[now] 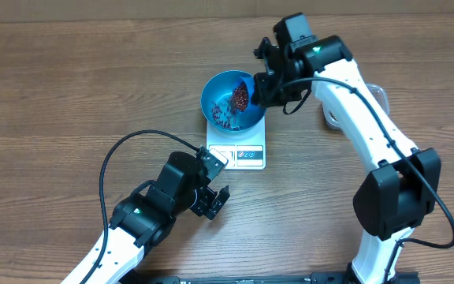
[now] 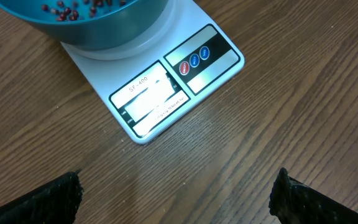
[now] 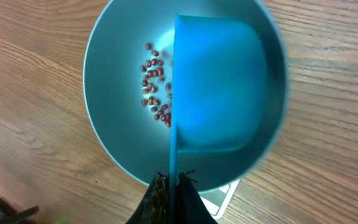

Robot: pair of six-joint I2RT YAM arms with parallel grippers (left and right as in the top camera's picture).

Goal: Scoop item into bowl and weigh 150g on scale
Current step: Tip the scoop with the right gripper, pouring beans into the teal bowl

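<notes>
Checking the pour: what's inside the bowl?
A few loose beans on the bowl floor, plus the scoop, gripped by the right gripper, tipped over it. The scoop covers much of the floor, so any beans beneath it are hidden.

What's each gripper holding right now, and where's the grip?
Right gripper is shut on the scoop, pinching the end of its thin handle above the bowl. Left gripper is open, holding nothing.
</notes>
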